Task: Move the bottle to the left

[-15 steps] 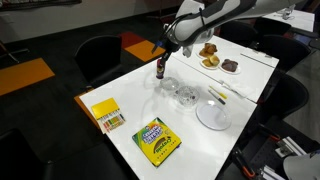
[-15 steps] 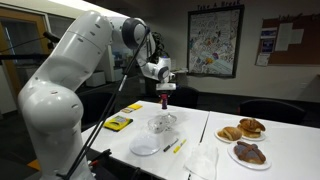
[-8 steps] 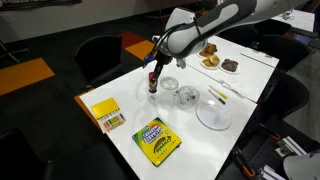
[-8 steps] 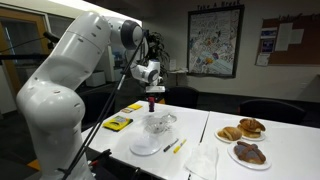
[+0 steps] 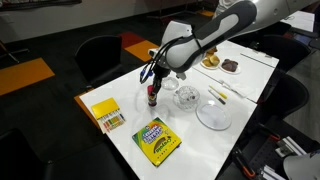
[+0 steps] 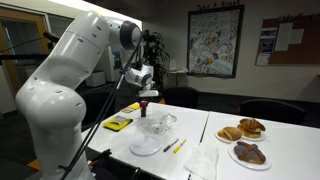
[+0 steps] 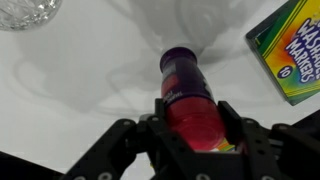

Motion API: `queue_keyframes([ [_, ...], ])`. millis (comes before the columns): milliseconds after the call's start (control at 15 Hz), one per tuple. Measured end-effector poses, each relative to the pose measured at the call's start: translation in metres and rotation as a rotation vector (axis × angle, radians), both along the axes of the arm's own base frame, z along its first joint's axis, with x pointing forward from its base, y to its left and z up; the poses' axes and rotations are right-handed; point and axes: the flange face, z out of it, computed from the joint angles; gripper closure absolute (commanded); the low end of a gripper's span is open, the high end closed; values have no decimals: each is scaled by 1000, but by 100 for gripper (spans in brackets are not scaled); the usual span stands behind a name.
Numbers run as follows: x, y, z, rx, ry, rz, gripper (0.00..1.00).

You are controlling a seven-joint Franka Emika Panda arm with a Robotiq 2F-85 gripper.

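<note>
The small slim bottle with a red top and dark lower body (image 7: 188,90) sits between the fingers of the hand (image 7: 195,118), which pinches it at the red upper part. The fingers press on its two sides. Its long axis is upright and runs straight down from the hand, so the dark end points at the white bench (image 5: 130,108). In an exterior view the bottle (image 5: 152,96) hangs low over the bench, just beside the clear round glass bowls (image 5: 184,96) and apart from the green-and-yellow marker box (image 5: 156,140). I cannot tell whether its base touches the bench. Judging from this, setting it down calls for a straight vertical descent before the fingers spread.
</note>
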Motion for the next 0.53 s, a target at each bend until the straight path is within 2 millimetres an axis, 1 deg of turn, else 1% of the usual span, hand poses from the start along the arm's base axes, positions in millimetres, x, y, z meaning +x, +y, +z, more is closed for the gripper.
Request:
queue_keyframes([
  [133, -7, 3, -4, -1, -21, 19, 70],
  [533, -22, 5, -2, -10, -129, 54, 70],
])
